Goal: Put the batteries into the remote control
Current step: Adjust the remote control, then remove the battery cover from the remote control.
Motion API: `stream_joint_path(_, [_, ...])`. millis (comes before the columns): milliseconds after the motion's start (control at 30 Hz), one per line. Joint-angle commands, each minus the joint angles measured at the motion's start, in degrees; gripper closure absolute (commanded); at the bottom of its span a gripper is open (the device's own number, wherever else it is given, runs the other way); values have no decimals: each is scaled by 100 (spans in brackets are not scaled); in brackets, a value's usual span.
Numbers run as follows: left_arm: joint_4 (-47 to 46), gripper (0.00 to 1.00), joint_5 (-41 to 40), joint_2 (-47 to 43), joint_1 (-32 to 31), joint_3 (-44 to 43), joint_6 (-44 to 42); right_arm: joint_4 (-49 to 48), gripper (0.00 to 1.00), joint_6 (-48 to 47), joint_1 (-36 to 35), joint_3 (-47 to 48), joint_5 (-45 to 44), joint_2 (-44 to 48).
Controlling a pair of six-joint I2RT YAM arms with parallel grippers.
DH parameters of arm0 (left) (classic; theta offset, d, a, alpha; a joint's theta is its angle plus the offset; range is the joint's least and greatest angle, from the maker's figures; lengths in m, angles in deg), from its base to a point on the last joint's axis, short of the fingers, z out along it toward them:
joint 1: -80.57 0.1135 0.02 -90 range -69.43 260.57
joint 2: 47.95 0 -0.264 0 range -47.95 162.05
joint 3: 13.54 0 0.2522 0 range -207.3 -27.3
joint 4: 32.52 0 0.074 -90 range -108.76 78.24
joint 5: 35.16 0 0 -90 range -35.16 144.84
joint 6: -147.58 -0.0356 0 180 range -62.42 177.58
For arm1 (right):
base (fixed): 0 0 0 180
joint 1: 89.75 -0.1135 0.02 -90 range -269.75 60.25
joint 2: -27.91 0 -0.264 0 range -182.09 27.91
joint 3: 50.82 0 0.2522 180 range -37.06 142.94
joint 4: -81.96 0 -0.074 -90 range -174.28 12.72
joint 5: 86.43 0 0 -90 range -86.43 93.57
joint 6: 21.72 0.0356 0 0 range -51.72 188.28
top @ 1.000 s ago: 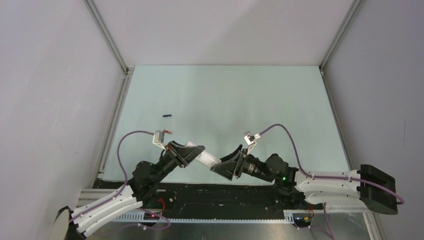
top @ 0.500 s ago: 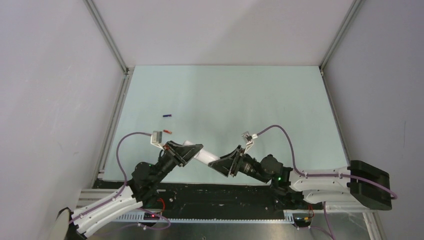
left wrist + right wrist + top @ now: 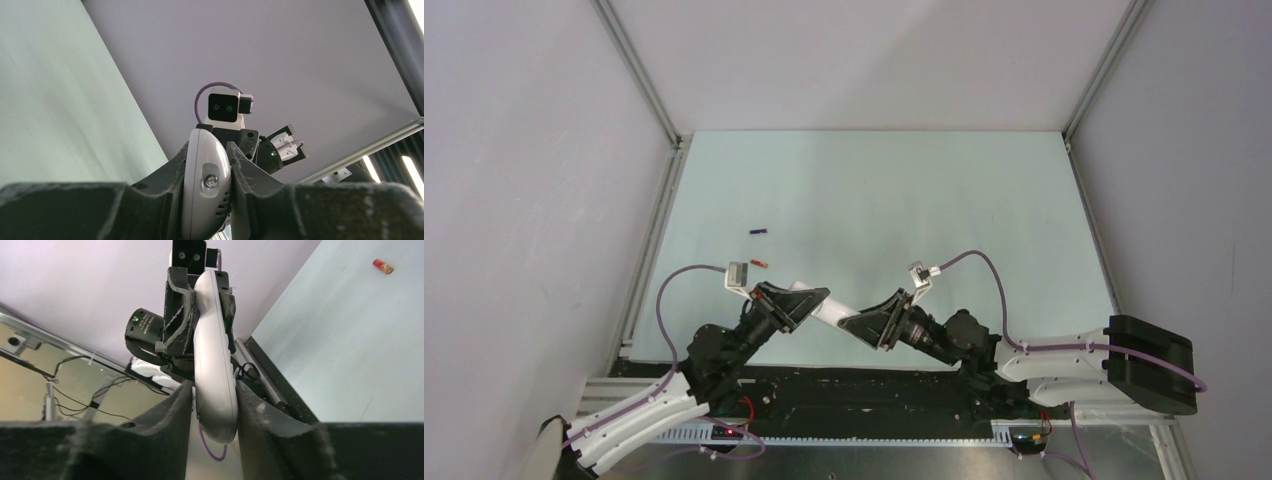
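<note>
Gap between our arms barred by the white plastic remote control [image 3: 836, 315] pinched by our black left gripper [image 3: 819, 304] and black right gripper [image 3: 854, 325], open pale green tabletop [image 3: 904, 190] beyond us, tiny dark blue cylinder battery [image 3: 757, 232] and red-orange cylinder battery [image 3: 761, 264] lying left, grey walls [image 3: 524, 200] flanking.

The remote control [image 3: 215, 375] is smooth, glossy white plastic; the pads [image 3: 167, 415] of the right end effector [image 3: 212, 386] look rough, matt black.
</note>
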Motion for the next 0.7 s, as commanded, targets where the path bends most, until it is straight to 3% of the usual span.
stream_joint_path(0, [-243, 100, -20, -41, -3, 55, 34, -289, 72, -63, -22, -6, -237, 105])
stream_joint_path(133, [-246, 95, 34, -39, -2, 46, 28, -57, 89, -2, -19, 20, -367, 206])
stream_joint_path(233, [-244, 73, 91, -40, -2, 45, 13, 357, 96, 92, 7, 43, -449, 367])
stream_joint_path(333, [-243, 63, 198, -21, -5, 20, -30, 678, 99, 182, 99, 41, -419, 644])
stream_joint_path(667, [-243, 59, 329, 119, -11, -105, -138, 1515, 100, 406, 496, 52, 321, 1205])
